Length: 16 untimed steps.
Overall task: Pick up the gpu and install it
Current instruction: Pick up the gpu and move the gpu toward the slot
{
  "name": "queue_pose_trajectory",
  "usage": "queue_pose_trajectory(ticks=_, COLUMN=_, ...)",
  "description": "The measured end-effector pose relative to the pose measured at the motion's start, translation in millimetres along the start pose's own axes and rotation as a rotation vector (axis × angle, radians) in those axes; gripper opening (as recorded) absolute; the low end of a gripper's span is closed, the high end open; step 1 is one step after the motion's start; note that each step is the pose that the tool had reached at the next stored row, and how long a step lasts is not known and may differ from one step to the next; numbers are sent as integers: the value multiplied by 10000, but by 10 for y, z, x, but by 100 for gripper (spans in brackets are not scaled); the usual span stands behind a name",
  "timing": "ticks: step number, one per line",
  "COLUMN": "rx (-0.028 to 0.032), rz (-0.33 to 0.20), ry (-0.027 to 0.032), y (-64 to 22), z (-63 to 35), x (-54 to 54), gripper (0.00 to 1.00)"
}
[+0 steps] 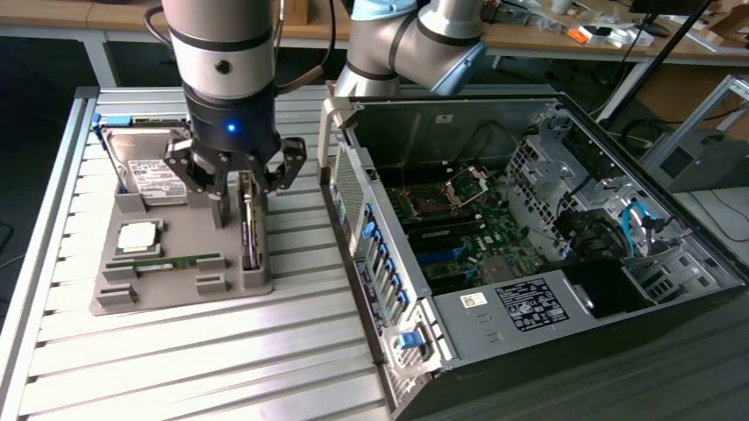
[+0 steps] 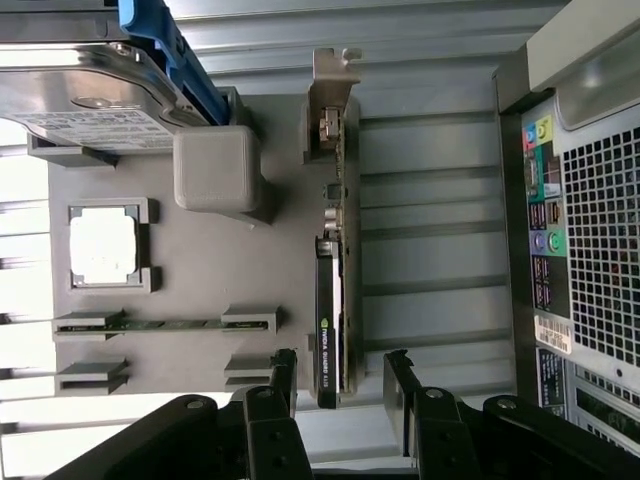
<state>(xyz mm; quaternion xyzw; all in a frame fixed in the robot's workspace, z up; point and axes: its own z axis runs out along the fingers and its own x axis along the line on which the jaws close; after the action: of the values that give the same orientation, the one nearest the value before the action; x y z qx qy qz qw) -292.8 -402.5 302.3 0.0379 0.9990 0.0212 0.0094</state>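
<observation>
Since the grey moulded plastic tray (image 1: 175, 285) on the slatted metal surface (image 1: 175, 368) has a pocket shaped for each part, everything sits where a claw can reach it. Toward the exterior view's left, the boxy silver hard drive (image 1: 146, 171) with a white label leans in the rear cradle, the square silver processor chip (image 1: 139, 235) lies flat in its frame, and the narrow green memory stick (image 1: 164, 260) stands in a slot. Just right of these the gpu (image 1: 249, 230), a thin dark circuit card with a silver end bracket, stands on edge in a groove of the tray, which offers its flat sides for pinching. The black claw (image 1: 240, 206) hangs directly over it, released, one finger on each side, apparently not touching. Further right, the open black and silver computer case (image 1: 351, 175) lies on its side, probably so the green motherboard (image 1: 468, 237) inside faces upward.
</observation>
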Motion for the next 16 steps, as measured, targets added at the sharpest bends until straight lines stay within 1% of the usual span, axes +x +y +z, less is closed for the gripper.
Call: queue_pose_trajectory(ticks=16, rx=0, rz=0, ry=0, y=-5, z=110, x=2, gripper=48)
